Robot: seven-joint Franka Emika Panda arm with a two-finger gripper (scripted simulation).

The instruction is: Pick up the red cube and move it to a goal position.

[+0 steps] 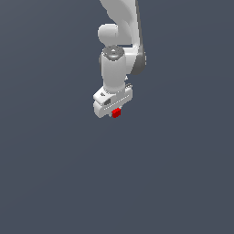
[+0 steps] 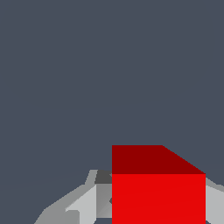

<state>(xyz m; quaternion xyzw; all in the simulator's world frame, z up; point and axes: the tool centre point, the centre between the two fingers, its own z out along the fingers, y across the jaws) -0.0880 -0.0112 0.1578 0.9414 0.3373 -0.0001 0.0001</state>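
- Small bright red plain cube (image 1: 116, 112): located just above the centre of the exterior view, directly under the white robot gripper (image 1: 115, 109); in the wrist view it fills the lower right.
- Handling, judged: rigid, light, smooth-faced, not fragile; best taken on two opposite flat sides, near mid-height.
- Grey fingers (image 2: 87, 205): seen flanking the cube in the wrist view, narrowed to about its width and apparently clamped on it; actual contact cannot be confirmed.
- Surroundings: a plain dark grey-blue background (image 1: 45, 183); no goal marker is seen.
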